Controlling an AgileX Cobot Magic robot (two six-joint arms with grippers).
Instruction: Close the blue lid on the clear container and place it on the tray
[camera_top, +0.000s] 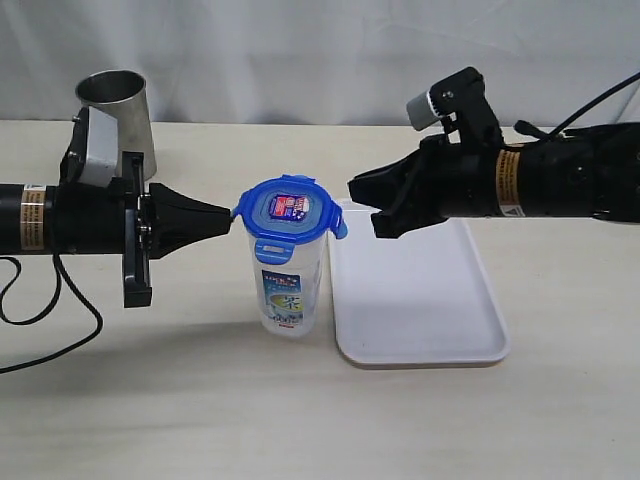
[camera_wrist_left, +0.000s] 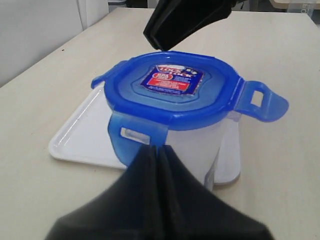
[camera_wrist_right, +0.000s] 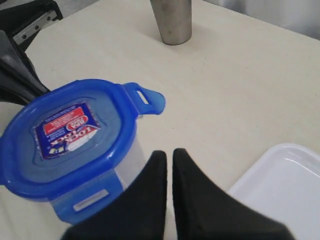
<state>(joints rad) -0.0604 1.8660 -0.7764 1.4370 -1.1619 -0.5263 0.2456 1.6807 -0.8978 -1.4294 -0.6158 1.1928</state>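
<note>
The clear container (camera_top: 290, 290) stands upright on the table just left of the tray (camera_top: 420, 300), with the blue lid (camera_top: 288, 208) sitting on top. In the left wrist view the lid's (camera_wrist_left: 172, 90) flap nearest my left gripper is folded down, and another flap (camera_wrist_left: 262, 102) sticks out sideways. My left gripper (camera_top: 228, 213) is shut and empty, its tip (camera_wrist_left: 157, 148) touching that folded flap. My right gripper (camera_top: 354, 188) is shut on nothing and hovers just right of the lid, above the tray's edge; its tip (camera_wrist_right: 166, 152) is at about lid height or higher.
A steel cup (camera_top: 115, 110) stands at the back left behind my left arm, also in the right wrist view (camera_wrist_right: 175, 20). The white tray (camera_wrist_right: 280, 175) holds nothing. Cables trail on the table at the far left (camera_top: 50, 330).
</note>
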